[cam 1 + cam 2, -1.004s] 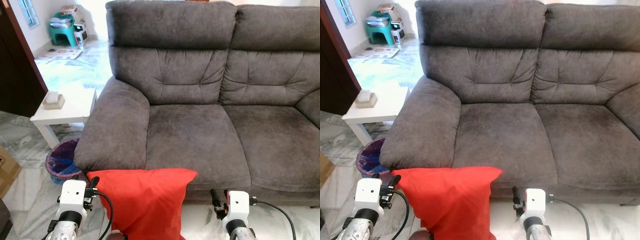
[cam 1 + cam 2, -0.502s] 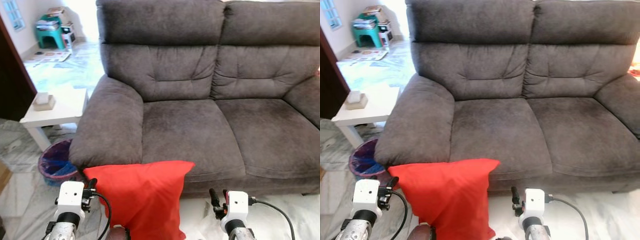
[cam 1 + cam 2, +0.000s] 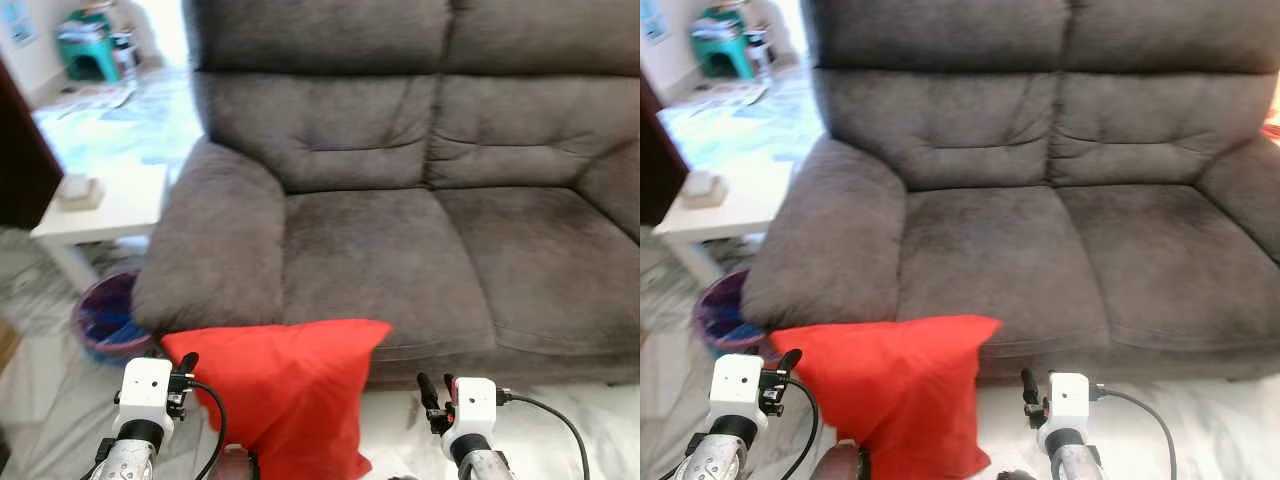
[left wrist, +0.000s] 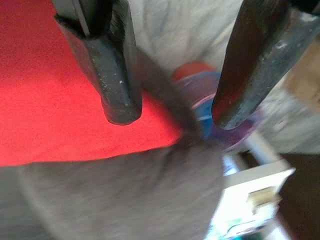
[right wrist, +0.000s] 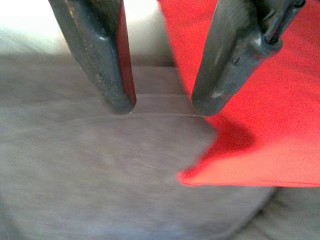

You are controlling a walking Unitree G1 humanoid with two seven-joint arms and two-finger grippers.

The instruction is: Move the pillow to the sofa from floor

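The red pillow stands on the floor against the sofa front, nothing lifted yet, with my left tool and right tool both spread open, empty, flanking it.

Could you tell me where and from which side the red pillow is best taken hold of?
Probably by its two upper corners, one tool from each side. The pillow stands upright against the sofa front, its top edge between the open left tool and the open right tool, so squeezing inward near the corners looks easiest.
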